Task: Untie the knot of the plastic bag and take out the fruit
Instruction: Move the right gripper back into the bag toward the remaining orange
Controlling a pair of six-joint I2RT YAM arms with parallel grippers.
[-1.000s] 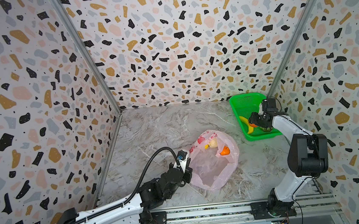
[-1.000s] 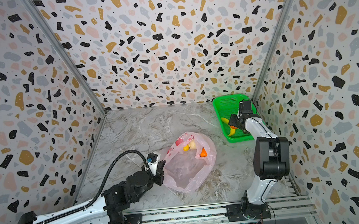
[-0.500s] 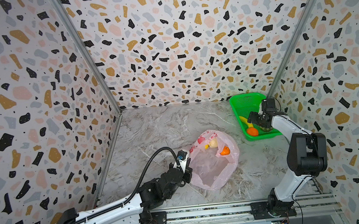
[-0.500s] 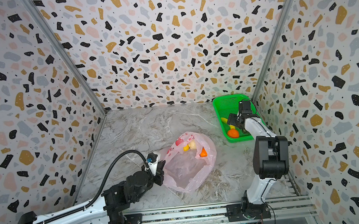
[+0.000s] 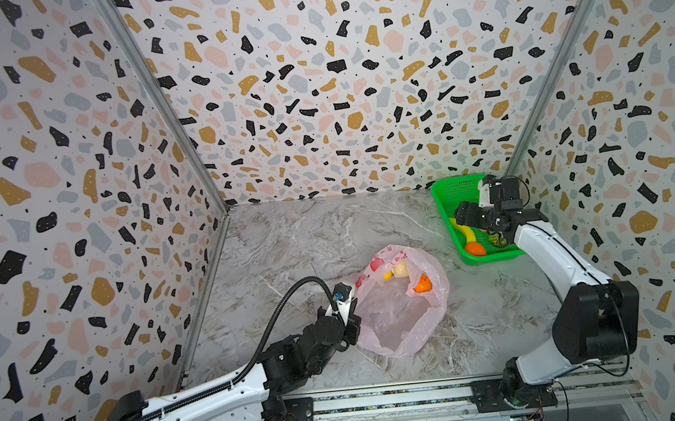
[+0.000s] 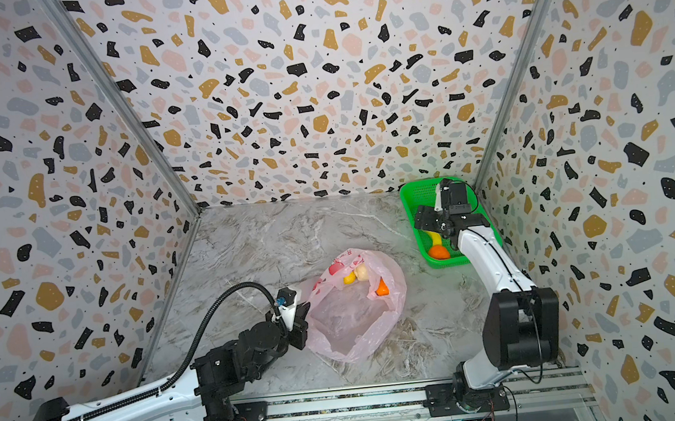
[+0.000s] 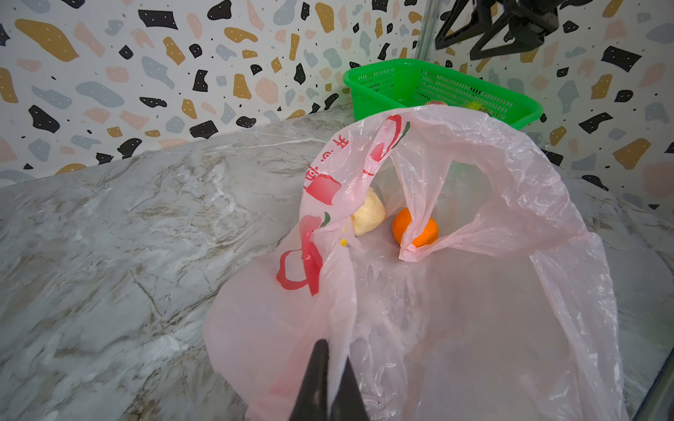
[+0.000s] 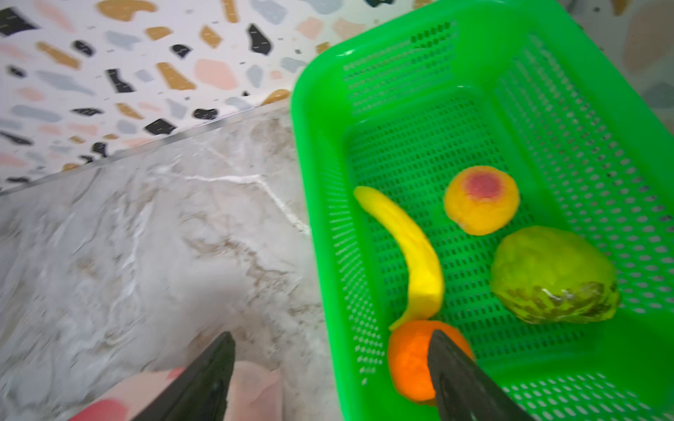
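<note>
The pink plastic bag (image 5: 399, 318) (image 6: 350, 323) lies open mid-table; no knot shows. My left gripper (image 7: 333, 355) is shut on the film of its near edge. Inside the bag lie an orange (image 7: 425, 233), a pale beige lump (image 7: 368, 217) and a small yellow piece (image 6: 349, 278). My right gripper (image 8: 332, 333) (image 5: 463, 215) stands open and empty above the near left rim of the green basket (image 8: 302, 145). The basket holds a banana (image 8: 412, 255), a peach (image 8: 481, 204), a bumpy green fruit (image 8: 554, 277) and an orange (image 8: 408, 361).
The green basket (image 5: 441, 198) sits in the far right corner against the speckled walls. The right arm's white link (image 5: 553, 259) slants from its base rail up to the basket. The left arm's black cable (image 5: 289, 299) arches beside the bag.
An orange now lies in the basket closer to the near rim than a second ago. The right gripper's jaws have spread wider. The left gripper and the bag have not moved.
</note>
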